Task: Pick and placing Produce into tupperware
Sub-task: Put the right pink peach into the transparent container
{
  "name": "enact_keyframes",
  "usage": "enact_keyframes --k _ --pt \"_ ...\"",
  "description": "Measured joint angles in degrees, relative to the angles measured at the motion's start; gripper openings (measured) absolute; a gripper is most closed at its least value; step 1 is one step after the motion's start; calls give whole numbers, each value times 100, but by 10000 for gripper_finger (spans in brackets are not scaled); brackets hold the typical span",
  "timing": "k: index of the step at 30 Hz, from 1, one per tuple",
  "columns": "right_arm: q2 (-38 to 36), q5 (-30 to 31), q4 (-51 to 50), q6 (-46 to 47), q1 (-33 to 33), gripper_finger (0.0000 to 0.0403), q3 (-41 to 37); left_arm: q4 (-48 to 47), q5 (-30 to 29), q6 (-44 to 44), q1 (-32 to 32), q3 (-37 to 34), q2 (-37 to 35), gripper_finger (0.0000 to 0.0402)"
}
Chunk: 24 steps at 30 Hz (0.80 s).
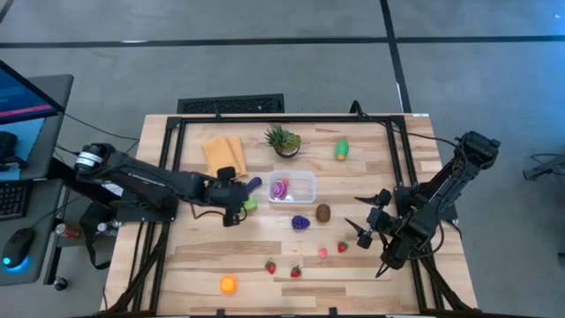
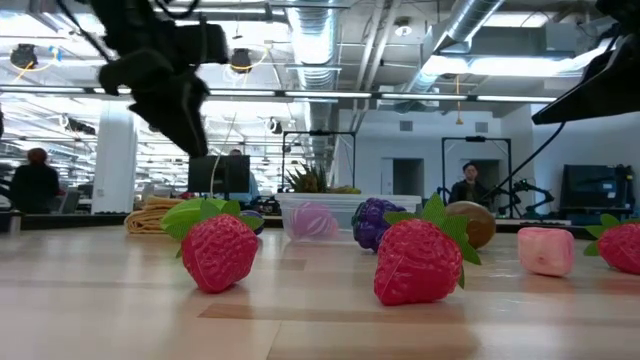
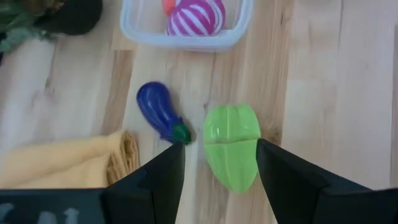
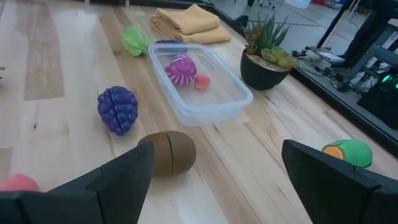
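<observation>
The clear tupperware (image 1: 293,187) sits in the middle of the table (image 1: 194,265), just in front of the potted plant (image 1: 283,140). Inside it are a pink striped toy (image 1: 281,188) and a tiny red piece (image 4: 201,81). The rest of it looks bare.

Just left of the tupperware lie a light green toy vegetable (image 3: 232,145) and a purple eggplant (image 3: 159,112). They are side by side. The left gripper (image 3: 219,169) hovers right over the green one, with its jaws partly open, one on each side. I think it is lined up to grab it, because the green toy is so close to the tupperware and makes an easy next pick. It does not seem to be touching it.

Near the tupperware are purple grapes (image 1: 301,222) and a brown kiwi (image 1: 323,212). Farther from it are small strawberries (image 1: 271,266) and an orange fruit (image 1: 229,283). A green and orange toy (image 1: 342,148) lies at the far right. The folded yellow cloth (image 1: 222,155) rests at the far left.

The right gripper (image 1: 372,223) waits at the right side of the table, jaws apart and empty.
</observation>
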Motion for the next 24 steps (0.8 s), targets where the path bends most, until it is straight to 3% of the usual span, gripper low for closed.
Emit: enact_keyframes --k 12,19,24 --pt "0 -3 240 -24 -1 345 -1 2119 -66 -401 -623 -1762 -1464 190" --pt "0 -559 614 5 187 345 -3 3187 -120 -722 -1110 -2587 -1815 190" --pt "0 -657 846 213 535 345 -2 3435 -481 -757 -1367 -2789 -1852 190"
